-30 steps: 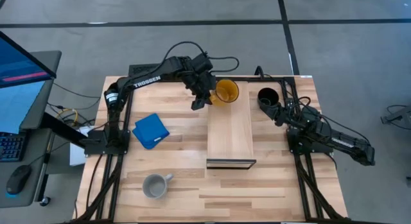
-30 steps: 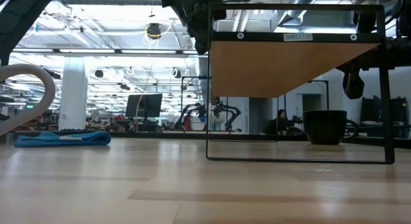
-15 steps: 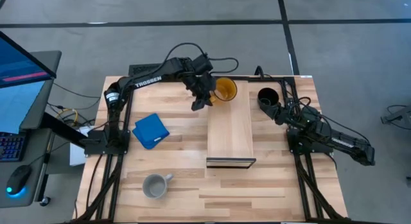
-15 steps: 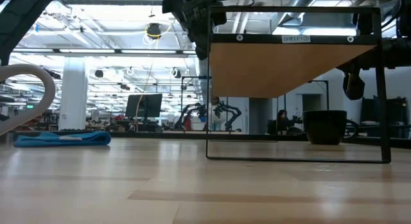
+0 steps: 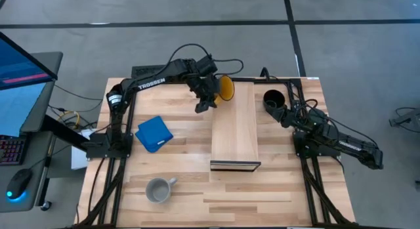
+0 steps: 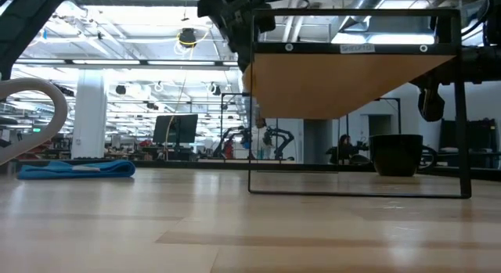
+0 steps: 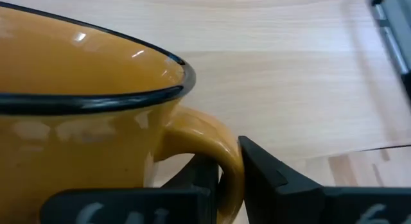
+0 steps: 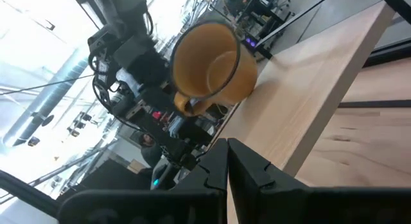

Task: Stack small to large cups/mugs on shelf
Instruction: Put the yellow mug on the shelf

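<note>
From above, the yellow mug [image 5: 225, 88] is half hidden behind the left tool [image 5: 211, 91], only a wedge of it showing at the shelf's [image 5: 235, 124] far-left corner, about 12 o'clock on the bench [image 5: 184, 157]. It's tipped on its side, mouth facing 3 o'clock across the shelf. The left wrist view cuts off most of the mug but shows that tool pinching the handle [image 7: 215, 147] between its fingers [image 7: 270, 176]. The shelf's long axis runs 12 to 6. The black mug [image 5: 273, 99] sits upright at 2 o'clock, beside the right tool [image 5: 289, 114], whose fingers are pressed together, holding nothing. The grey mug [image 5: 158, 189] stands at 7 o'clock, handle pointing to 2 o'clock; in the low view only its curved handle shows. A blue square [image 5: 154, 133] lies at 9 o'clock.
</note>
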